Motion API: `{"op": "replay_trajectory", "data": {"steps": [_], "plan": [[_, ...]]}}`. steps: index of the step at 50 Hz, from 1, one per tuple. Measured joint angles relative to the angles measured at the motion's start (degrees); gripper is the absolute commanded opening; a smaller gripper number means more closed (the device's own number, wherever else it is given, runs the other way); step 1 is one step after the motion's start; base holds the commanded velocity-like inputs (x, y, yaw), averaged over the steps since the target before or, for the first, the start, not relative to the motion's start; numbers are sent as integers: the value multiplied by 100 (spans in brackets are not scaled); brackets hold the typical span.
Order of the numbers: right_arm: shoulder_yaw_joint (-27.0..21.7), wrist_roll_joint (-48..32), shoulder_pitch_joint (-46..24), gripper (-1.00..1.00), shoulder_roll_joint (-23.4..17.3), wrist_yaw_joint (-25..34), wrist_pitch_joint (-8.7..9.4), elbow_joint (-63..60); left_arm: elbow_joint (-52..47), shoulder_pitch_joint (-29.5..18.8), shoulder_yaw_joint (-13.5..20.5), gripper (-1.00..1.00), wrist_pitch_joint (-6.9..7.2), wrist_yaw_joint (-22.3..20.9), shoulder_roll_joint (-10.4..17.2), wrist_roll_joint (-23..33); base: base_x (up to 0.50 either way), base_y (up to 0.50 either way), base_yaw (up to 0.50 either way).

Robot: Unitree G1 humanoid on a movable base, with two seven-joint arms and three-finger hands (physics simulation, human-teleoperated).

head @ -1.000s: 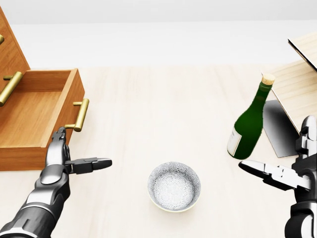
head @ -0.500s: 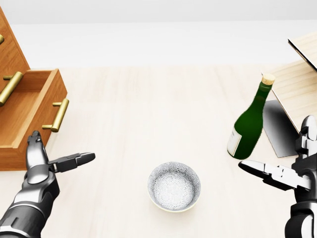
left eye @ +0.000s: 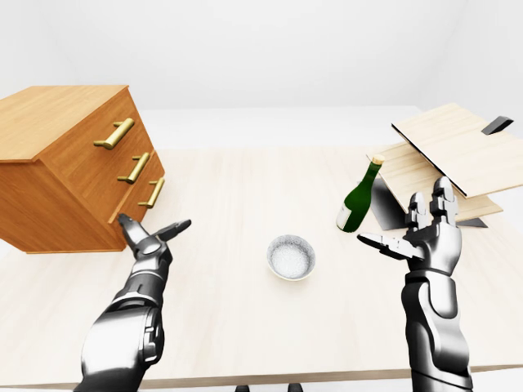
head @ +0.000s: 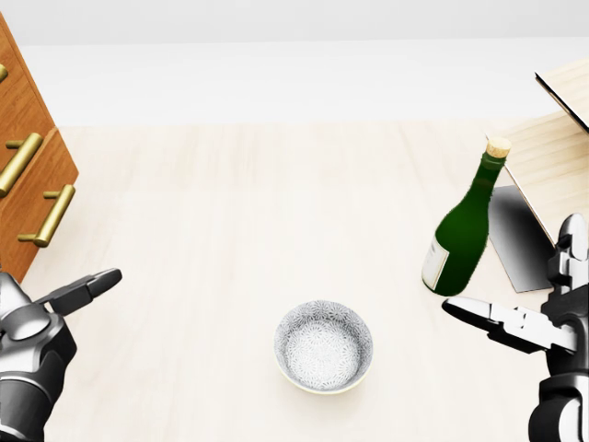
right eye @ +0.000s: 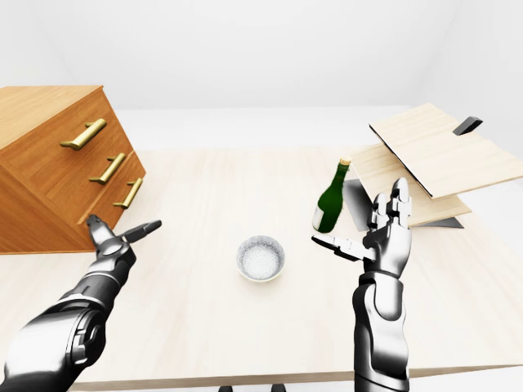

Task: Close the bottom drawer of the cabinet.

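Two splayed, empty metal hands (left eye: 151,237) (left eye: 425,233) beside a boxy wooden cabinet (left eye: 73,163), bottom drawer (left eye: 145,194) still slightly open.

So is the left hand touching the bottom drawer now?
Touching. The head view shows the left hand up against the bottom drawer, its handle clear of the open fingers.

A warm orange-brown wooden cabinet (left eye: 69,163) with brass-yellow bar handles (left eye: 115,133) stands at the left edge of the pale cream wood-grain tabletop (left eye: 237,188). Near the middle sits a round white bowl (left eye: 291,256) with a fine grey speckled pattern, and toward the right edge a dark green glass bottle (head: 465,226) wears a tan cork and an off-white label. Light beige wooden boards (left eye: 458,147) with dark grey supports fill the right corner, and both hands are glossy silver-grey metal with black joints.
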Motion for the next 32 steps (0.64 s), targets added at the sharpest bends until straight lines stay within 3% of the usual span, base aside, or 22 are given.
{"op": "replay_trajectory", "data": {"steps": [5,32], "plan": [[2,-2,3,100,2,2,-2,1,-27,12,91,100,1,32,114,-100,0,0,0],[7,-6,5,100,6,5,-17,20,-85,41,52,100,0,31,117,-205,0,0,0]]}}
